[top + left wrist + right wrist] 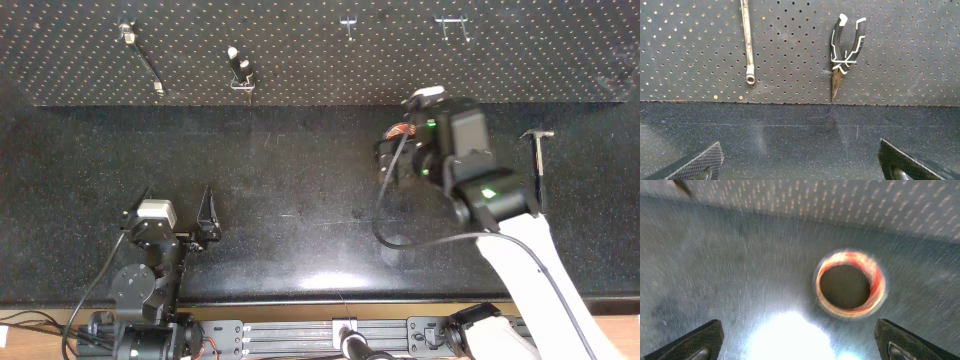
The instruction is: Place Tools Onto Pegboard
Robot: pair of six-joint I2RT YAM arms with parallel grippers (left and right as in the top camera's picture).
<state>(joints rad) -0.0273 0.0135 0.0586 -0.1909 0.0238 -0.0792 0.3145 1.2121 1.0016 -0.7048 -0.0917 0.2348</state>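
While the left hand (800, 162) is raised over the near tabletop (790, 135) with its fingers spread wide and gripping nothing, the right hand (800, 340) is hovering farther out, likewise released. One red-rimmed ring (850, 285) is lying flat on the tabletop just ahead of its fingers. One hammer (538, 160) is lying on the tabletop just to the right of that arm. Beyond, the pegboard (300, 50) is carrying one wrench (747, 45) and one pair of pliers (842, 55), hanging side by side. Two metal hooks (348, 25) are sticking out farther right.
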